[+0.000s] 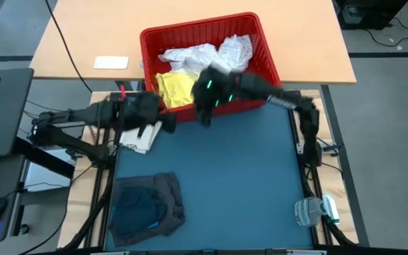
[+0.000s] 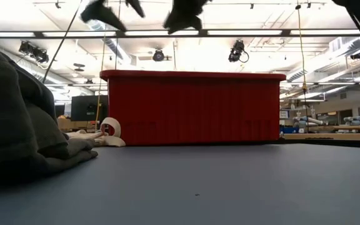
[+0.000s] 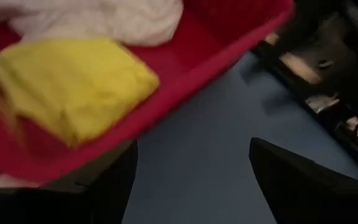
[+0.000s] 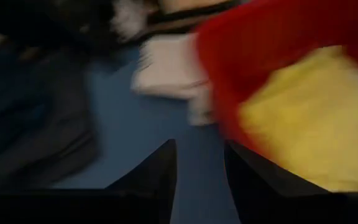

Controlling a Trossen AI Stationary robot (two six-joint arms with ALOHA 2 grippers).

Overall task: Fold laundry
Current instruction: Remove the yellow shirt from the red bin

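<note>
Your right hand (image 1: pixel 205 117) hangs over the front wall of the red basket (image 1: pixel 261 42), close to the yellow garment (image 1: pixel 176 88). Its fingers (image 4: pixel 151 180) stand a little apart with bare blue desk (image 1: pixel 232 177) showing between them, and nothing is in their grip. Your left hand (image 1: pixel 146 129) sits just off the basket's front left corner, above the desk's edge and over the cream bag (image 1: pixel 139 140); its fingers (image 3: pixel 297 186) are spread wide and carry nothing. Inside the basket you have the yellow garment at the front left and the white lacy garment (image 1: pixel 204 53) behind it. On the desk's near left corner lies a rumpled heap of dark grey garment (image 1: pixel 168 195) with a navy garment (image 1: pixel 137 205) bundled in it, well apart from both hands.
</note>
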